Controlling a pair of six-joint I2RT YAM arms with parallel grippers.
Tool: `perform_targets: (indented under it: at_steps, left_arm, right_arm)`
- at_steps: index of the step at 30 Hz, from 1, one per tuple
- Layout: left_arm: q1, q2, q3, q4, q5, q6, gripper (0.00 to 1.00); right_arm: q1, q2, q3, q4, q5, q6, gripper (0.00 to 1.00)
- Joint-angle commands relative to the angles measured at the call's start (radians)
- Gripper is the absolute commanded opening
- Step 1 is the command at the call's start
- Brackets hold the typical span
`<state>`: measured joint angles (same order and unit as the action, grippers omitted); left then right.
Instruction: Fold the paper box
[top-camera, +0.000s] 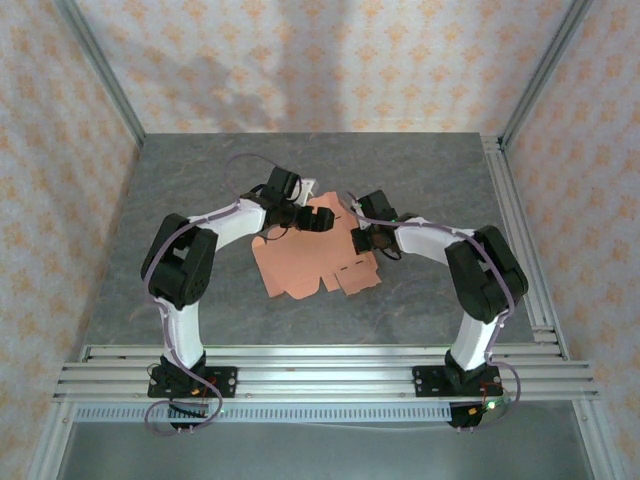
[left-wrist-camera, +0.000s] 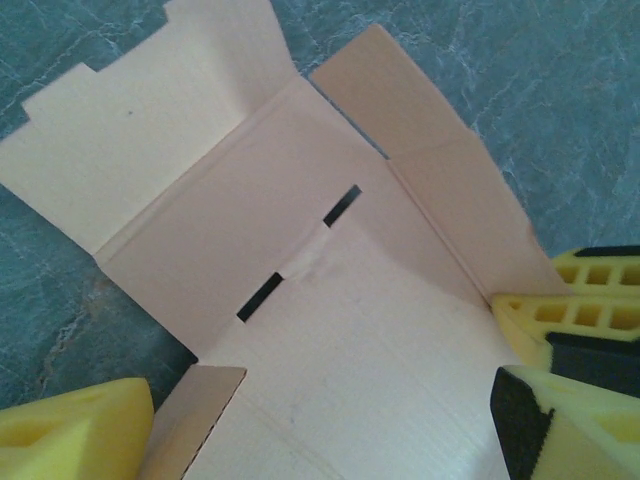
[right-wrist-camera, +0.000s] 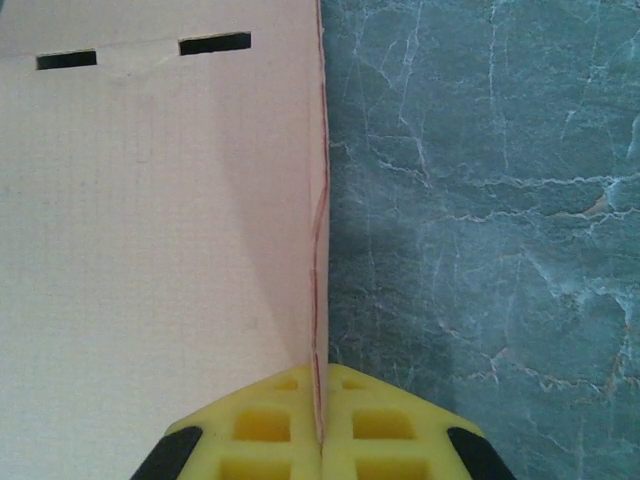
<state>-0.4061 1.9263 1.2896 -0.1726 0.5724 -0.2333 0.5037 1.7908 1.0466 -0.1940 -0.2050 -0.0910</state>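
Top view: soft, even light from above, moderately bright. Two broad, faint shadows lie on the back wall (top-camera: 290, 75). Bench (top-camera: 200, 190) matte, evenly lit.

Left wrist view: paper box (left-wrist-camera: 330, 290) sharp at centre. Left tool (left-wrist-camera: 315, 425) blurred at the bottom corners. Dark shadow under a raised flap, lower left.

Right wrist view: card pale, slightly washed, crossed by a soft diagonal shadow. Right tool (right-wrist-camera: 320, 440) a little soft. Bench veins crisp.
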Motion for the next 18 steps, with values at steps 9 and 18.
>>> perform_targets:
  at_steps: [9, 18]
  left_arm:
    - [-0.017, -0.001, -0.029, -0.035, 0.026, 0.016, 0.88]
    - [-0.018, 0.076, -0.024, -0.062, 0.036, 0.011, 0.88]
  right_arm:
    - [0.008, 0.023, 0.033, -0.011, 0.04, 0.008, 0.0]
    - [0.009, 0.022, 0.031, -0.014, 0.044, 0.008, 0.0]
